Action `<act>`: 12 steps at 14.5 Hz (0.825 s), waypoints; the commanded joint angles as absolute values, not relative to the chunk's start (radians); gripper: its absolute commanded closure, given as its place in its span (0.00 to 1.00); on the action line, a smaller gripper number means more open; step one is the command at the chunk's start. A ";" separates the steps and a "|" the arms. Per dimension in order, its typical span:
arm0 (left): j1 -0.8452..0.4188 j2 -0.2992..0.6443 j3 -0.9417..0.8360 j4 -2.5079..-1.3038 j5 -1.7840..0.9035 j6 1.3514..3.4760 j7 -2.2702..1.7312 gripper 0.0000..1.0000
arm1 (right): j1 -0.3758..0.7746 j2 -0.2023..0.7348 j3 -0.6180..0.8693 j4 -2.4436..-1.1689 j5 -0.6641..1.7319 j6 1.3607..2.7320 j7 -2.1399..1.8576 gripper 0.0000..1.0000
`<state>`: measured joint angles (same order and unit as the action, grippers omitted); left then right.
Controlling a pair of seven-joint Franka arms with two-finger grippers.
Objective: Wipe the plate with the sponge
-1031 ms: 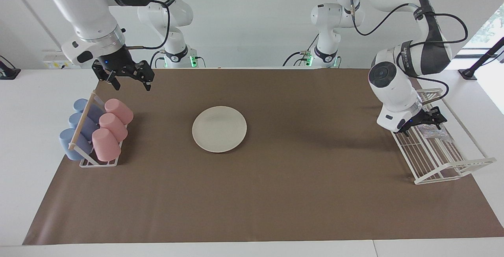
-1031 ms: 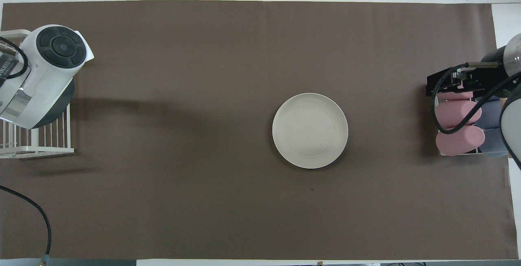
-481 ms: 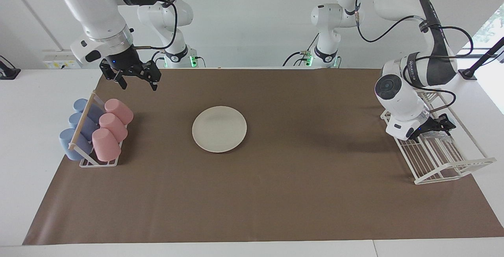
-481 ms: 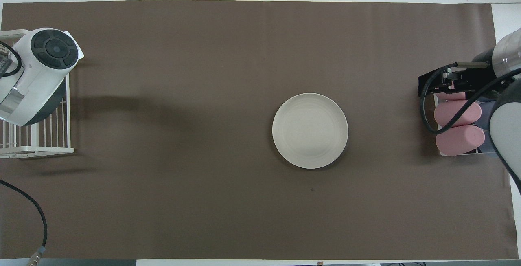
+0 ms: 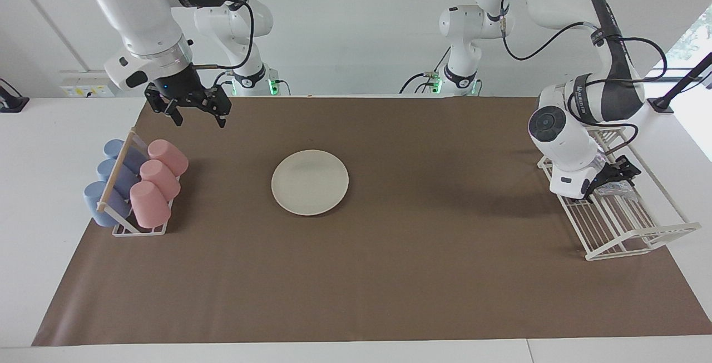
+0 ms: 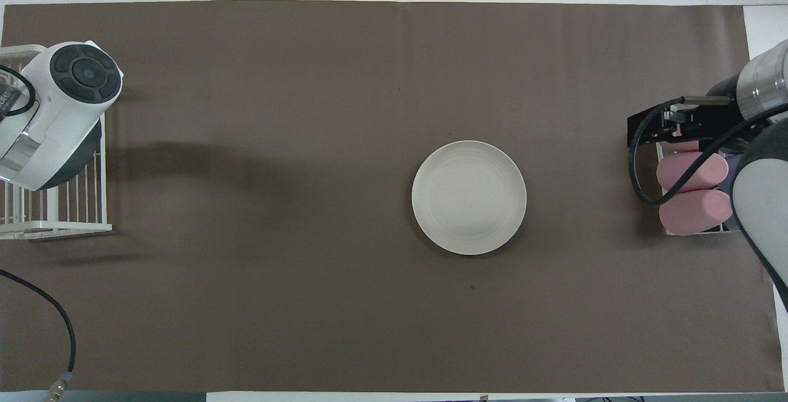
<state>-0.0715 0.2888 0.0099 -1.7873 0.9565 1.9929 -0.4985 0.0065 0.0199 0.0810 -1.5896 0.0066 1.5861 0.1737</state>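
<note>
Our right end effector (image 5: pixel 196 114) hangs with fingers apart over the brown mat (image 5: pixel 389 274), near the cup rack (image 5: pixel 139 229). The plate (image 5: pixel 310 182) lies mid-tabletop. Our left end effector (image 5: pixel 618 177) is over the wire rack (image 5: pixel 628 235) at the sponge (image 5: pixel 617 188); its fingers are open.
</note>
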 commanded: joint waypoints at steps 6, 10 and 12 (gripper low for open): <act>-0.095 0.273 0.008 -1.789 0.959 1.936 -0.520 0.86 | 0.002 -0.009 0.095 -1.623 0.018 1.591 0.198 0.00; -0.103 0.273 0.008 -1.789 0.948 1.931 -0.522 0.86 | 0.002 -0.009 0.106 -1.623 0.018 1.589 0.195 0.00; -0.106 0.273 0.008 -1.789 0.943 1.927 -0.522 0.98 | 0.000 -0.009 0.104 -1.623 0.018 1.592 0.198 0.00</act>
